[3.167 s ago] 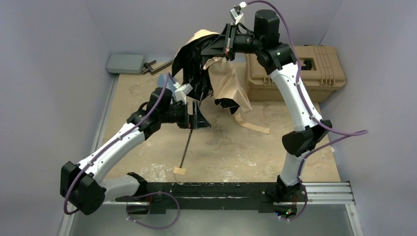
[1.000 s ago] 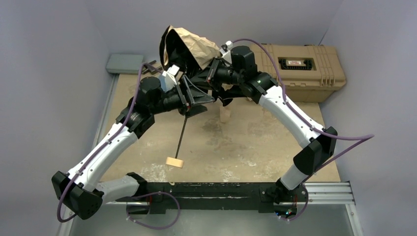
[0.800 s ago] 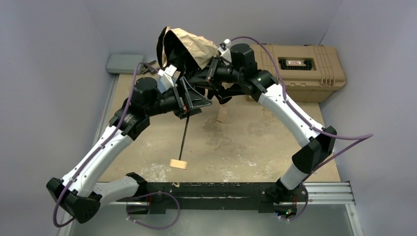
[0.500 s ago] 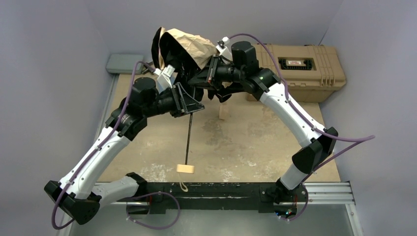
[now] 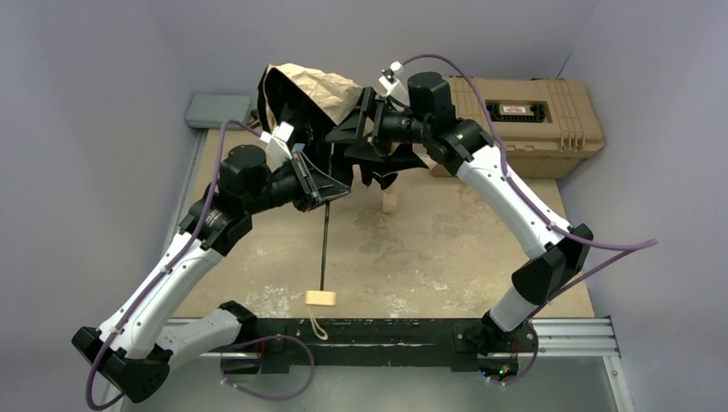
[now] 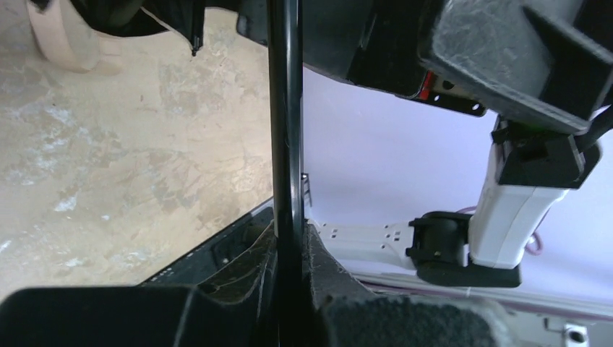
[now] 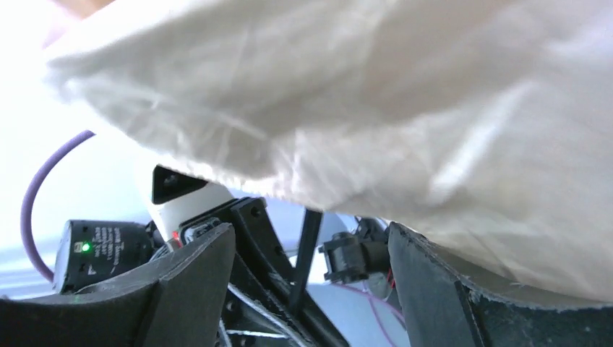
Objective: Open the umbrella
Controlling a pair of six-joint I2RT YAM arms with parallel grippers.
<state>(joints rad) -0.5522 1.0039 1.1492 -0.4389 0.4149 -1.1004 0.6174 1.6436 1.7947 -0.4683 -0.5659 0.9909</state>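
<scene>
- Two pincers meet high over the far half of the table [image 5: 446, 266], both at the umbrella [image 5: 309, 94].
- The umbrella is up in the air and is not spread out.
- Its cloth [image 5: 322, 81] is bunched in a lump, tan on top and black underneath.
- The thin black shaft [image 5: 325, 245] hangs down from the lump, almost straight, toward the near edge of the table.
- The small cream handle [image 5: 320, 298] is at the low end of the shaft. I cannot tell if it touches the table.
- A thin cord [image 5: 319, 327] loops below the handle.
- The left pincer [image 5: 330, 194] is pressed onto the shaft, just under the cloth.
- In the left wrist view, the shaft runs up from between the two fingers [image 6: 246, 278], which squeeze it from both sides.
- The right pincer [image 5: 350, 130] is at the side of the lump, higher than the left one.
- In the right wrist view, its fingers [image 7: 188, 282] are spread wide. Pale cloth lies across just past their tips, and they pinch nothing.
- A tan strip [image 5: 391, 199] hangs down under the right pincer.
- A tan toolbox [image 5: 524, 112] sits shut at the far right, apart from the umbrella.
- A grey pad [image 5: 219, 110] lies at the far left corner.
</scene>
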